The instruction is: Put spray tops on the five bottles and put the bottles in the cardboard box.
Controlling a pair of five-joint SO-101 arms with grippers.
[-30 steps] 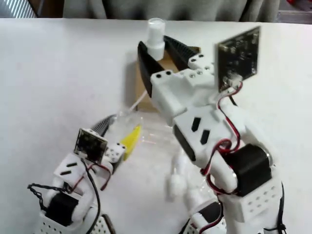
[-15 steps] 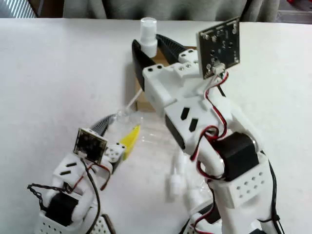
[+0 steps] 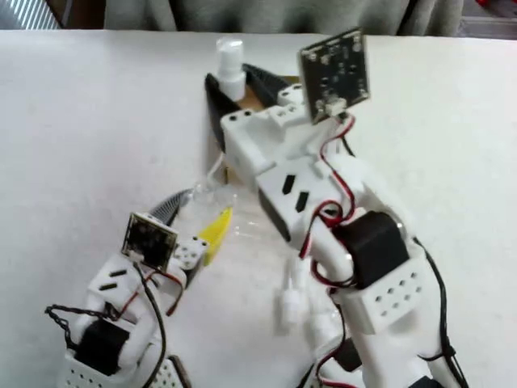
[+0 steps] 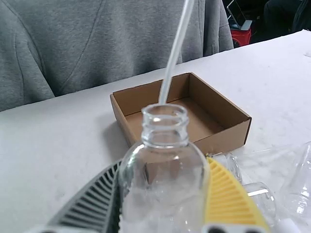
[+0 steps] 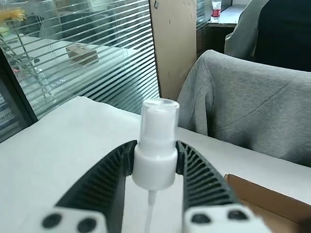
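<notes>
Two clenched pincers: right gripper [image 5: 155,151] clasps a white spray top [image 5: 157,138], left gripper [image 4: 163,171] a clear bottle [image 4: 163,191]. Left wrist view: dip tube [image 4: 175,48] at bottle mouth, cardboard box [image 4: 224,137] behind.

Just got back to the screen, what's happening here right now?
The left gripper is shut on an open bottle, held upright. The right gripper is shut on a spray top above it. The top's tube reaches down to the bottle's mouth, and the top is not seated yet. The box behind them looks empty. Other clear bottles lie on the table nearby.
</notes>
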